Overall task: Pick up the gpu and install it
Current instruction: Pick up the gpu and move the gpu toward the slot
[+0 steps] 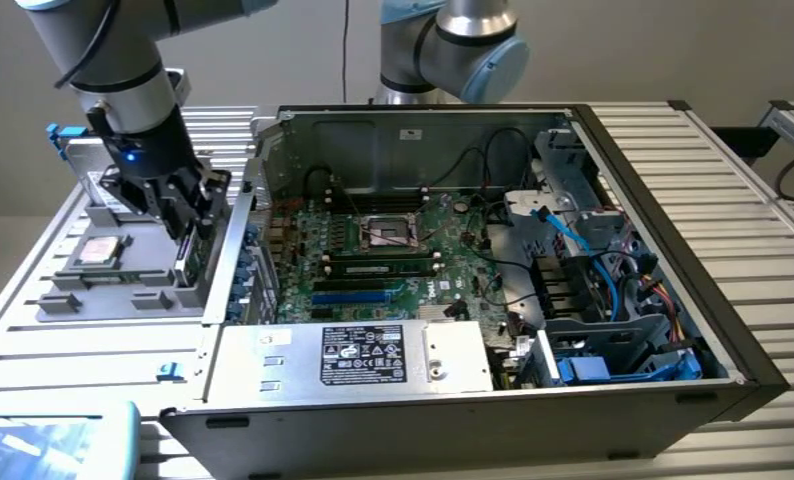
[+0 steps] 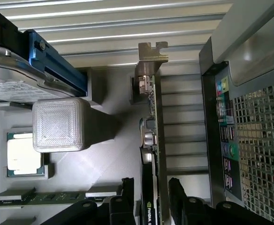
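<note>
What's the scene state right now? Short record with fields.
tool: open, one finger on each side of the gpu
gpu: standing on edge in the grey holder tray, beside the computer case
also in tray: processor chip, memory stick
computer case: open, motherboard exposed
progress: gpu not yet installed
</note>
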Action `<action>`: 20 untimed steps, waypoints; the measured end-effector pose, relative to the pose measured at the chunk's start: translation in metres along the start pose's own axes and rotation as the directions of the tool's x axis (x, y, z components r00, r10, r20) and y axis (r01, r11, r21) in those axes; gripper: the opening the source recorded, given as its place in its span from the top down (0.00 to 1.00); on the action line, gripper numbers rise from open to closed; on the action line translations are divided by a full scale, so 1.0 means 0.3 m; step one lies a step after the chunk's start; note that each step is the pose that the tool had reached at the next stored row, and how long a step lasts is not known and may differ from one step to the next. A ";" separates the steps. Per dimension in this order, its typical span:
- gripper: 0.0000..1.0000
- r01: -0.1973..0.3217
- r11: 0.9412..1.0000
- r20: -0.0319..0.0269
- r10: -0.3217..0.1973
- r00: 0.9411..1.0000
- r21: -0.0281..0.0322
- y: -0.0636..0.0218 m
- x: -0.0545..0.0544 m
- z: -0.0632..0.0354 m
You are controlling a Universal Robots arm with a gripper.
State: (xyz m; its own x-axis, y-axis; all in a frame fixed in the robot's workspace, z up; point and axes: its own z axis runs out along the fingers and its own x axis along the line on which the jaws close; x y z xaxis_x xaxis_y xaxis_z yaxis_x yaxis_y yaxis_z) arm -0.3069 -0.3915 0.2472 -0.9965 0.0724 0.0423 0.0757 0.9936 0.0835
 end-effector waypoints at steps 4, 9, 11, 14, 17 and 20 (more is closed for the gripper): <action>0.56 -0.001 1.000 -0.003 0.001 1.000 -0.017 -0.001 0.000 0.012; 0.56 -0.005 1.000 -0.015 0.004 1.000 -0.023 -0.002 -0.001 0.029; 0.56 -0.006 1.000 -0.019 0.005 1.000 -0.024 -0.002 -0.004 0.038; 0.56 -0.007 1.000 -0.023 0.007 1.000 -0.027 -0.003 -0.011 0.051; 0.56 -0.008 0.999 -0.031 0.007 0.999 -0.033 -0.003 -0.016 0.058; 0.56 -0.009 0.999 -0.034 0.007 0.999 -0.036 -0.003 -0.018 0.063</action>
State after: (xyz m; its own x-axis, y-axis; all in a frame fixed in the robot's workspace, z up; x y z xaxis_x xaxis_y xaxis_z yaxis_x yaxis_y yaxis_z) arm -0.3024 -0.3911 0.2281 -0.9941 0.0769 0.0763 0.0857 0.9892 0.1193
